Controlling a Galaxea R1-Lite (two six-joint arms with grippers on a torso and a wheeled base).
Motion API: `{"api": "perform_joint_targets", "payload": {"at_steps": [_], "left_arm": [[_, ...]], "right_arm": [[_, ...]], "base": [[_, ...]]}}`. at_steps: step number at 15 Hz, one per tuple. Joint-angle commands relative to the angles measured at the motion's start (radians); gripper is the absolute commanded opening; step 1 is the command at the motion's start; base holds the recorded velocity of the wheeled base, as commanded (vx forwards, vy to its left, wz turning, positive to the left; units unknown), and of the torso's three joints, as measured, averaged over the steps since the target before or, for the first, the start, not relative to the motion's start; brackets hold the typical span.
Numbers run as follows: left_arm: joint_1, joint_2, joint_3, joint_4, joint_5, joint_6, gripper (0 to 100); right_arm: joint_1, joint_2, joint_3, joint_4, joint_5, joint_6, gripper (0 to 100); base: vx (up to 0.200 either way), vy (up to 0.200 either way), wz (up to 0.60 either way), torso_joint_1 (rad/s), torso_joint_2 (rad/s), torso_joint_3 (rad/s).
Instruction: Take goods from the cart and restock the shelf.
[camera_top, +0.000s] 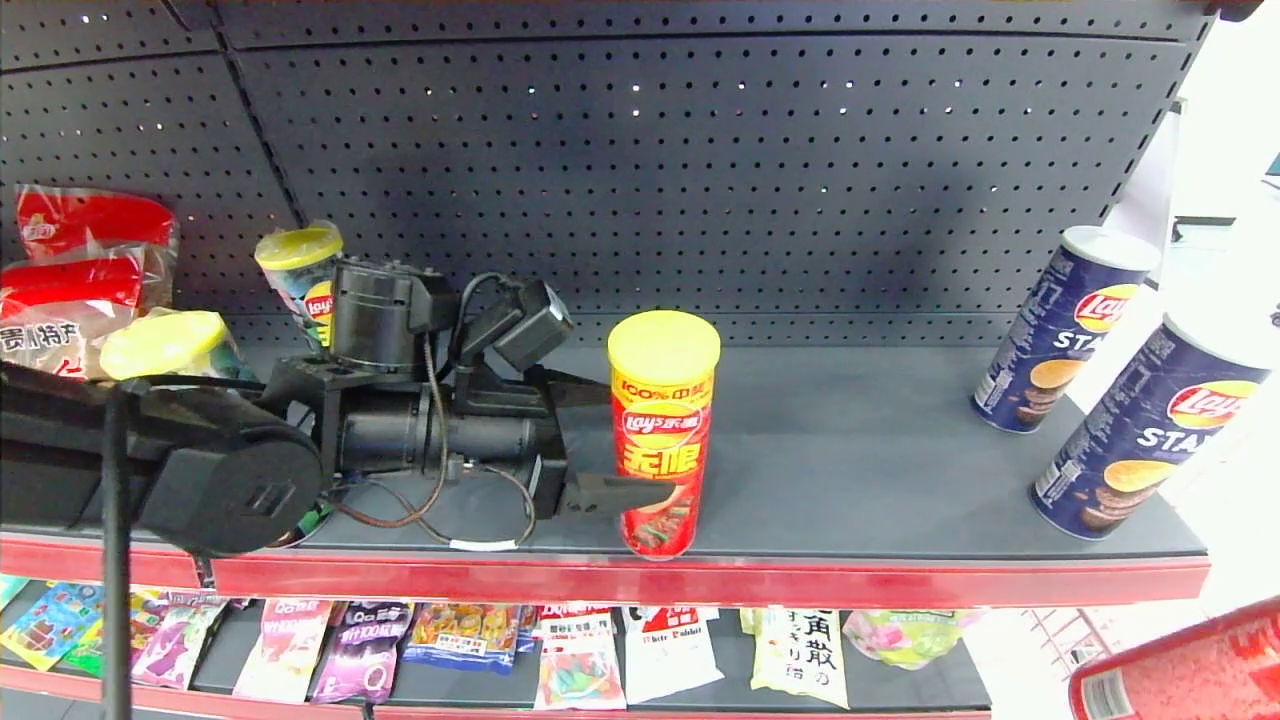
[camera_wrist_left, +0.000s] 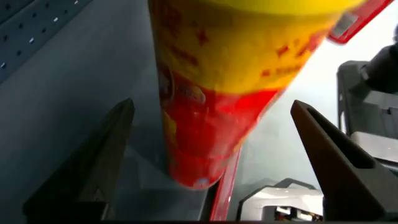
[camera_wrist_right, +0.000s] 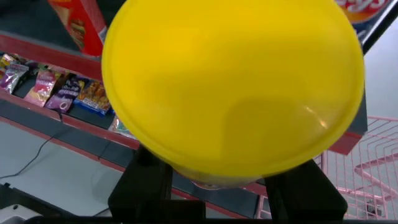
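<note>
A red chips can (camera_top: 660, 430) with a yellow lid stands upright near the front edge of the grey shelf (camera_top: 860, 470). My left gripper (camera_top: 635, 440) is open, with one finger on each side of the can and a gap to both. The left wrist view shows the same red can (camera_wrist_left: 211, 106) between the spread fingers (camera_wrist_left: 109, 155) of my left gripper (camera_wrist_left: 211, 112). My right gripper (camera_wrist_right: 217, 180) is shut on another can whose yellow lid (camera_wrist_right: 230, 87) faces the camera, held off the shelf front.
Two blue chips cans (camera_top: 1060, 330) (camera_top: 1150, 430) stand at the shelf's right end. Yellow-lidded cans (camera_top: 300, 270) and red snack bags (camera_top: 80, 260) crowd the left. Snack packets (camera_top: 580, 655) fill the lower shelf. The red can in my right gripper shows at the lower right.
</note>
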Motion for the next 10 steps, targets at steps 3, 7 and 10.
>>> {"api": "perform_joint_targets", "payload": {"at_steps": [3, 7, 10], "left_arm": [[0.043, -0.069, 0.155, -0.122, 0.021, -0.002, 100], [0.073, -0.191, 0.270, -0.166, 0.175, -0.023, 100], [0.073, -0.261, 0.368, -0.166, 0.219, -0.028, 100]], "right_arm": [[0.090, 0.475, -0.307, -0.034, 0.022, -0.003, 0], [0.166, 0.806, -0.525, -0.142, 0.022, -0.031, 0], [0.205, 0.962, -0.645, -0.148, 0.023, -0.103, 0]], "base": [[0.000, 0.000, 0.00, 0.000, 0.00, 0.000], [0.000, 0.000, 0.00, 0.000, 0.00, 0.000], [0.000, 0.000, 0.00, 0.000, 0.00, 0.000]]}}
